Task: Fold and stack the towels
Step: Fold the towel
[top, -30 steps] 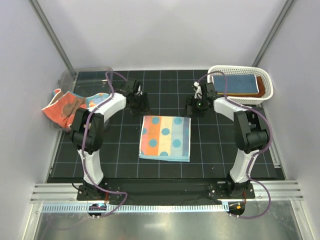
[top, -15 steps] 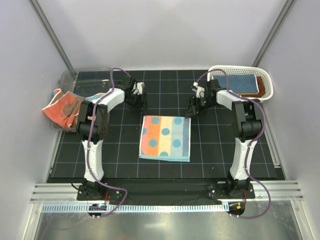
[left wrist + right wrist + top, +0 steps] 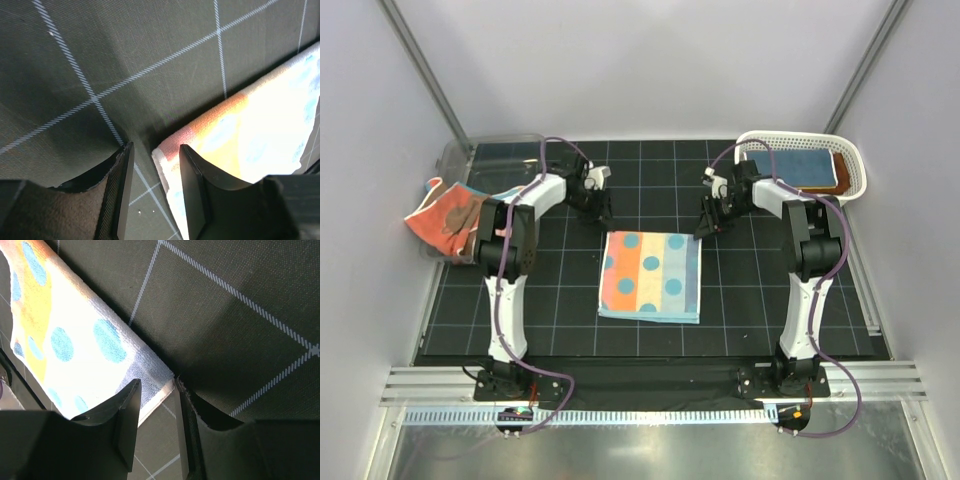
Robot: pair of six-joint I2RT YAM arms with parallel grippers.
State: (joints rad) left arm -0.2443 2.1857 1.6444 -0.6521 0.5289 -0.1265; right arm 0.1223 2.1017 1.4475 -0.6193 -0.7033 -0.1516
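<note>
Lying flat mid-counter, one folded dotted towel (image 3: 651,276) has each far corner straddled by a gripper, left gripper (image 3: 155,149) and right gripper (image 3: 156,385), jaws slightly apart, clamping nothing. At the far-left corner, a coral towel (image 3: 445,215) drapes a clear bin (image 3: 460,152), partly hidden. At the far-right corner, a basket (image 3: 860,172) holds a blue towel (image 3: 790,168) and a brown towel (image 3: 841,172), both half seen.

The left gripper (image 3: 156,156) filled the bottom of the frame, its two dark fingers (image 3: 117,200) parted. The orange and light-blue towel (image 3: 250,135) spread from the right, its corner lying between the fingertips on the black gridded mat (image 3: 150,50).
</note>
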